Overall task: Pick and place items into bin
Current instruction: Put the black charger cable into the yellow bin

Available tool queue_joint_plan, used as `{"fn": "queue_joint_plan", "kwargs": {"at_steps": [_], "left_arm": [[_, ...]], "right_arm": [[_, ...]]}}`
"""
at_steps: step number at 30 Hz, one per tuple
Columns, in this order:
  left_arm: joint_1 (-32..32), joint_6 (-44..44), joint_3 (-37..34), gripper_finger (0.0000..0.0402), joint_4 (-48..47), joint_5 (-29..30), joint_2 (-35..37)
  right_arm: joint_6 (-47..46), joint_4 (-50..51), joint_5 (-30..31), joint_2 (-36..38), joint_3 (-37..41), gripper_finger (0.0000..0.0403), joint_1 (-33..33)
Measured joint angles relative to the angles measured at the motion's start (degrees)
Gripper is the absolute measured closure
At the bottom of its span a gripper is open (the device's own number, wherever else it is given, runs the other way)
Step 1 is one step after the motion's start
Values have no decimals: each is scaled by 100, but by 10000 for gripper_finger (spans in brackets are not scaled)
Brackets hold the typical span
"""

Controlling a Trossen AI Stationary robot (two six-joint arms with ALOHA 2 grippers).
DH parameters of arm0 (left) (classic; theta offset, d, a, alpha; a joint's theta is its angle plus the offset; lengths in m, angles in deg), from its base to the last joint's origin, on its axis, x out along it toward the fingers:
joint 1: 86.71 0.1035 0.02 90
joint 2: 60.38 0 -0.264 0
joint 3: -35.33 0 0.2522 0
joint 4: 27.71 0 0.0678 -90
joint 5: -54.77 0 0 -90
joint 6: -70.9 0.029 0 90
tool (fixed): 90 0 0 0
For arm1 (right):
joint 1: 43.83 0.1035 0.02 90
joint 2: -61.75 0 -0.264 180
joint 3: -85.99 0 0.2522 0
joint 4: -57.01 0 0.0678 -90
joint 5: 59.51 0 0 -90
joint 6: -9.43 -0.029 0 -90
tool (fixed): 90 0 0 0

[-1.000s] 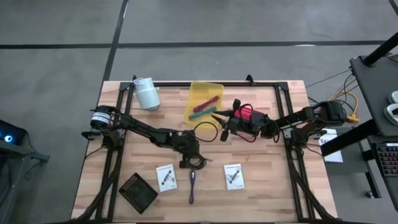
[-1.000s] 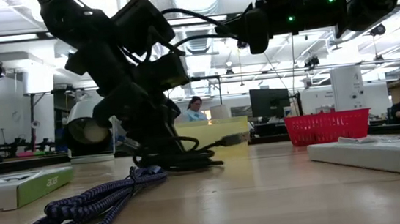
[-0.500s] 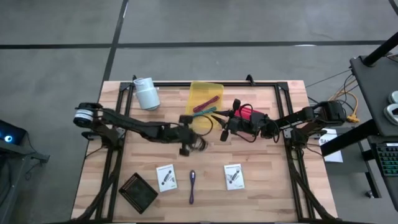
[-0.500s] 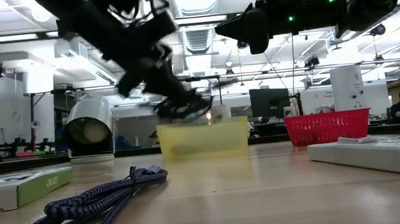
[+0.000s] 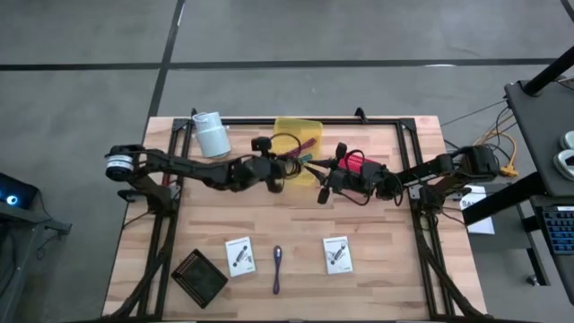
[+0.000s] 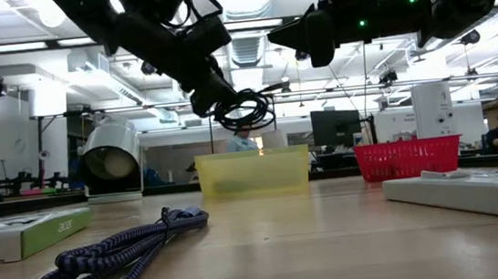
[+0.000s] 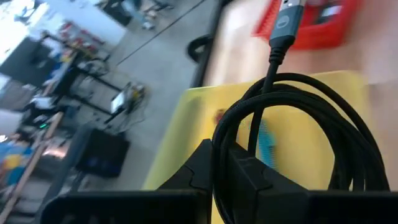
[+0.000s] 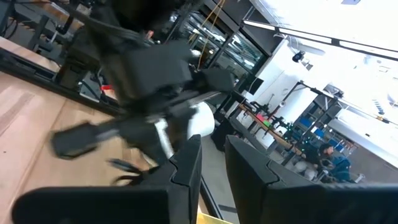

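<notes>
Above the yellow bin (image 6: 252, 172), left fingers (image 7: 249, 180) clench the coiled black cable (image 6: 244, 111); right fingers' state unclear.

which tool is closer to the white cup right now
Left. The left tool, shut on the coiled black cable, hangs over the yellow bin, a short way right of the white cup. The right tool sits farther right, beyond the bin.

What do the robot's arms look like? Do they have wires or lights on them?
Both arms are thin, black and jointed. The left arm has a round silvery-white part at its base end. The right arm has loose black wires looping beside it, and a small green light glows on it in the low view. Each ends in two flat, dark jaws.
</notes>
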Motion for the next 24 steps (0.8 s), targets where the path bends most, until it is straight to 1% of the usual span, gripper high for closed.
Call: {"fn": "queue_joint_plan", "kwargs": {"at_steps": [3, 8, 11, 21, 24], "left_arm": [[262, 32, -30, 392, 219, 242, 0], [625, -4, -10, 381, 460, 270, 0], [698, -10, -8, 360, 610, 246, 0], [706, -9, -4, 278, 604, 191, 0], [706, -11, -12, 260, 602, 46, 0]], "right_arm": [[0, 0, 2, 0, 0, 344, 0], [0, 2, 0, 0, 0, 341, 0], [0, 4, 0, 0, 0, 344, 0], [2, 7, 0, 0, 0, 340, 0], [1, 7, 0, 0, 0, 342, -1]]}}
